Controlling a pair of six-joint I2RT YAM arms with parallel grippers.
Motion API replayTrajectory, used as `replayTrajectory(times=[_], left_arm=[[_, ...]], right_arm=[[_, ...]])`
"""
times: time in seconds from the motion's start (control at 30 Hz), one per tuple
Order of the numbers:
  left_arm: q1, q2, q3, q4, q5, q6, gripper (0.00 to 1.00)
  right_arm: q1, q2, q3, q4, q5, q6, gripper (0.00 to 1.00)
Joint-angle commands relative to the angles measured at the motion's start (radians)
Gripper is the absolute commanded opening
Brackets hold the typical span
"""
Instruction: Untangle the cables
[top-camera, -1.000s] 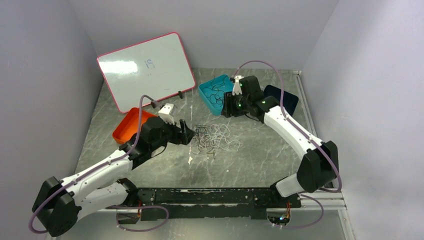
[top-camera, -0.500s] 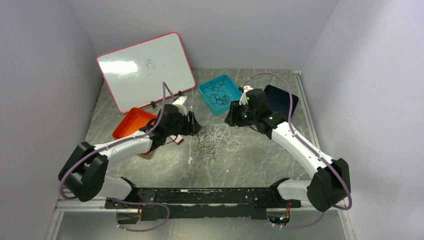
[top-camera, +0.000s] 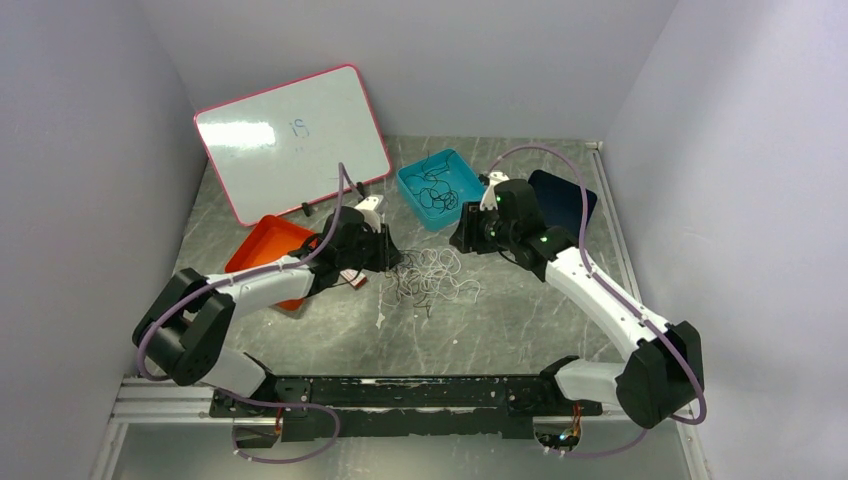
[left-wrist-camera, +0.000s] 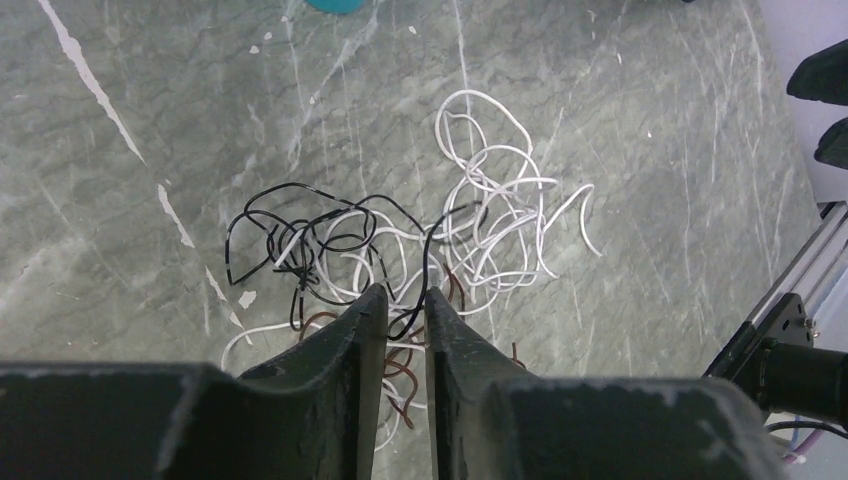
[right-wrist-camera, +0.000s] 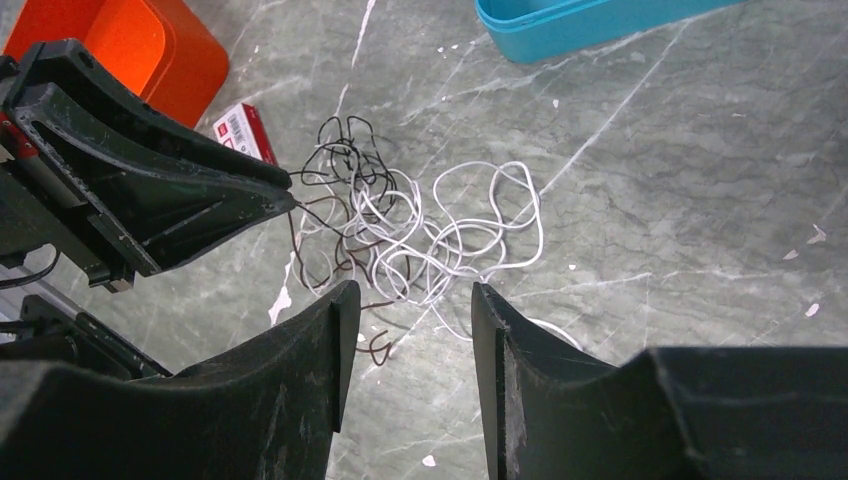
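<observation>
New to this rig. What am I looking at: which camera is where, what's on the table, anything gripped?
Two robot arms bolted at the near edge of the table, each ending in two-finger jaws. The wide shot looks down from above and behind them: left arm, right arm. The other two come from wrist cameras looking past each arm's own jaws. On the table: a tangle of black, white and reddish cables, a teal tray with more cables, an orange tray, a dark blue tray, a propped whiteboard. Left jaws are nearly shut with a black strand between them; whether it's pinched, I can't tell. Right jaws are open and empty.
</observation>
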Motion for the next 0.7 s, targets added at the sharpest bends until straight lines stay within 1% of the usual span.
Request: replayTrajectory(times=[0.0, 0.1, 0.13, 0.27, 0.37, 0.5, 0.67], left_arm=[[0.007, 0.002, 0.028, 0.047, 0.048, 0.025, 0.21], [0.007, -0.014, 0.034, 0.022, 0.037, 0.041, 0.09], [0.007, -0.025, 0.038, 0.006, 0.029, 0.05, 0.07], [0.007, -0.089, 0.073, -0.053, 0.001, 0.102, 0.07], [0.007, -0.137, 0.108, -0.104, 0.004, 0.184, 0.07], [0.007, -0.216, 0.148, -0.162, 0.055, 0.265, 0.07], [0.007, -0.297, 0.187, -0.242, 0.097, 0.344, 0.07]], right_arm=[[-0.003, -0.022, -0.019, 0.025, -0.004, 0.001, 0.48], [-0.002, -0.026, -0.024, 0.029, -0.001, 0.001, 0.48], [-0.002, -0.027, -0.028, 0.033, -0.001, 0.0, 0.48], [-0.002, -0.029, -0.042, 0.059, -0.015, -0.003, 0.48], [-0.002, -0.037, -0.058, 0.102, -0.064, -0.013, 0.48], [-0.002, -0.073, -0.093, 0.22, -0.193, -0.041, 0.49], [-0.001, -0.148, -0.148, 0.376, -0.288, -0.086, 0.52]])
